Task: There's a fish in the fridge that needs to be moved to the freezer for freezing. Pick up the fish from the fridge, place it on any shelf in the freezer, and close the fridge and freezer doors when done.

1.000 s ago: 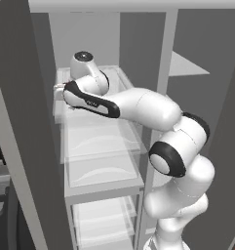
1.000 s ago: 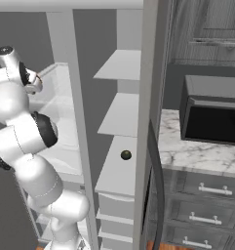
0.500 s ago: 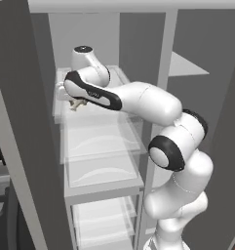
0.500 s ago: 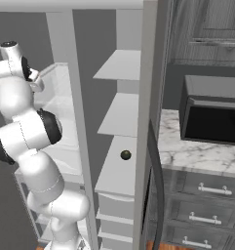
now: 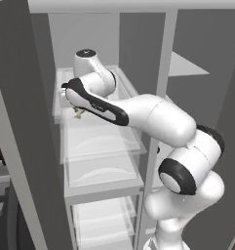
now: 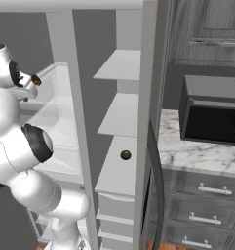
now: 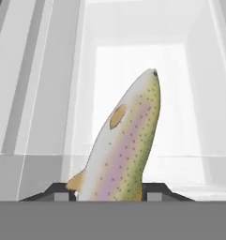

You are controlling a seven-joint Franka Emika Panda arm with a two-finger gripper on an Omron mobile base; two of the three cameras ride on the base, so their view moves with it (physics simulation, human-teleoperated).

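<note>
My gripper (image 7: 112, 191) is shut on the fish (image 7: 128, 140), a speckled cream fish whose head points away from the hand. The fingertips (image 7: 155, 190) show low on either side of its mid-body. In the left base view the gripper (image 5: 73, 110) hangs at the front left of the fridge's clear glass shelf (image 5: 131, 88), with the fish (image 5: 80, 114) poking out beneath it. Translucent drawers (image 5: 102, 144) lie below. The freezer's solid pale shelves (image 6: 120, 114) are in the narrower section to the right. Both doors stand open.
A small dark round object (image 6: 125, 155) sits on a lower freezer shelf. The open freezer door's edge and dark handle (image 6: 157, 176) stand beside a marble counter (image 6: 185, 152) with a black microwave (image 6: 211, 117). The open fridge door (image 5: 19, 132) is close on the left.
The hand has swung round and dropped slightly toward the front left of the glass shelf, with the fish still in its grip. The forearm has rotated with it.
</note>
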